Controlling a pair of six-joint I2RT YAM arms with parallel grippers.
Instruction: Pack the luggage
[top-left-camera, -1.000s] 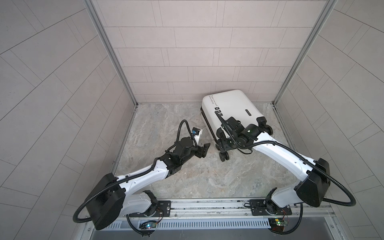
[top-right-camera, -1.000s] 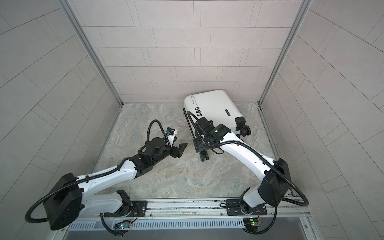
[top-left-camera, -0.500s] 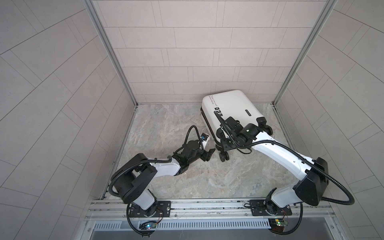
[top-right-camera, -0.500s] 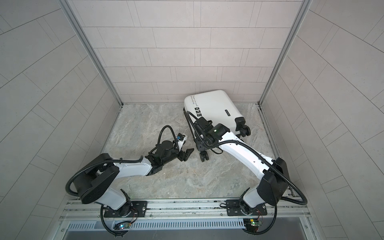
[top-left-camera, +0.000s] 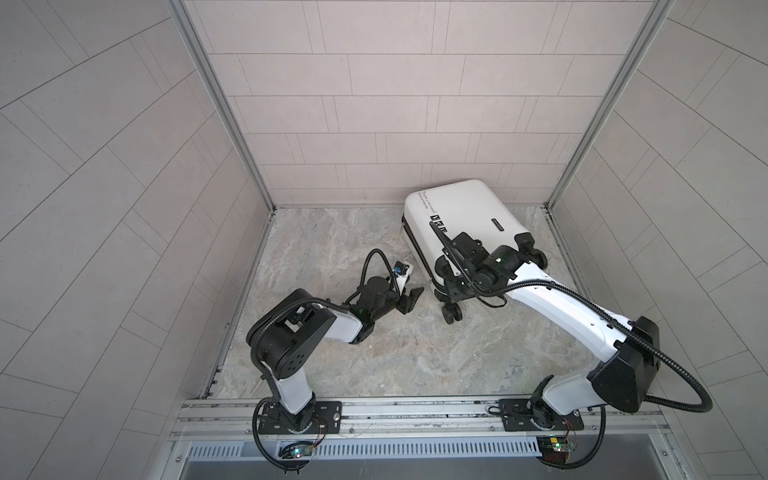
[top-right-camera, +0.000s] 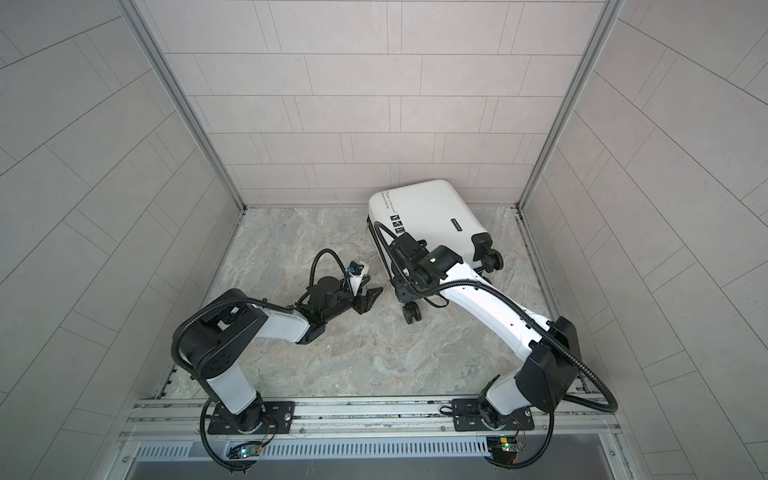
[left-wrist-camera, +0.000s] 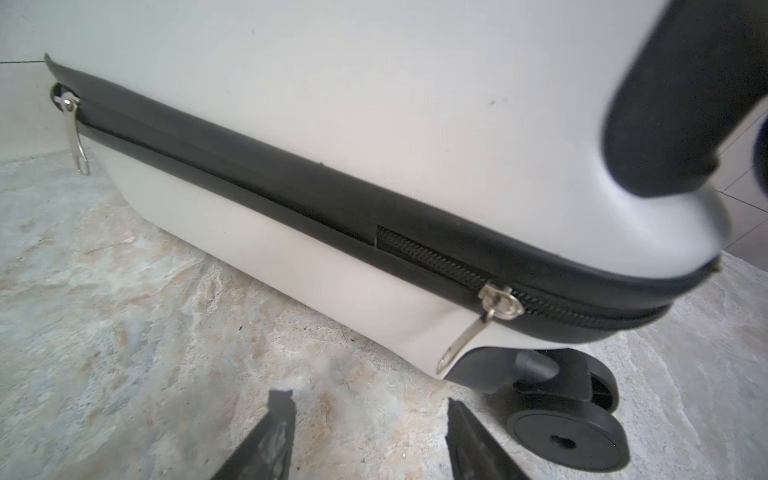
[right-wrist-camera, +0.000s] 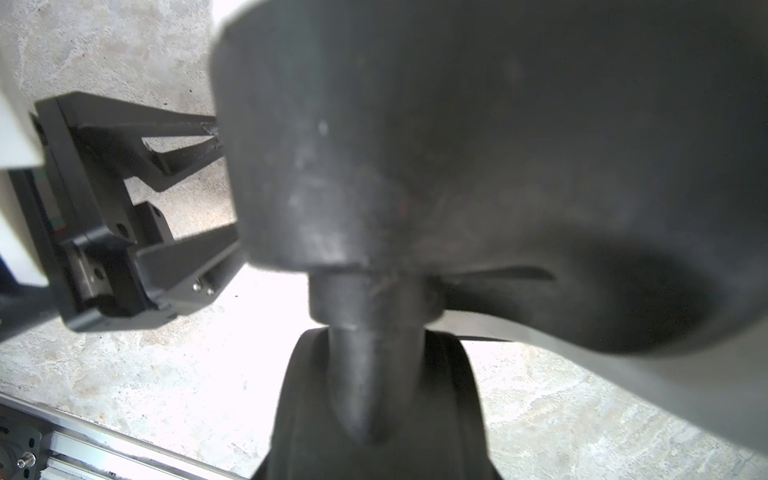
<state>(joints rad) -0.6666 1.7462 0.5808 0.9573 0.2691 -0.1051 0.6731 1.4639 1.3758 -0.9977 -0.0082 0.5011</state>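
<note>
Left pincer (left-wrist-camera: 368, 397) parted, low; right pincer (top-left-camera: 448, 289) outstretched, possibly gripping.

A robot test cell, not a lived-in room: grey tile-patterned wall panels (top-left-camera: 374, 104) close it on three sides, joined by bare aluminium corner posts (top-left-camera: 222, 104); the marble-look floor sheet (top-left-camera: 374, 353) ends at a slotted aluminium rail (top-left-camera: 415, 411); two white-and-black robot arms (top-left-camera: 340, 328) are bolted there on black base plates (top-left-camera: 328, 417); small circuit boards with lit LEDs (top-left-camera: 297, 451) hang below.
</note>
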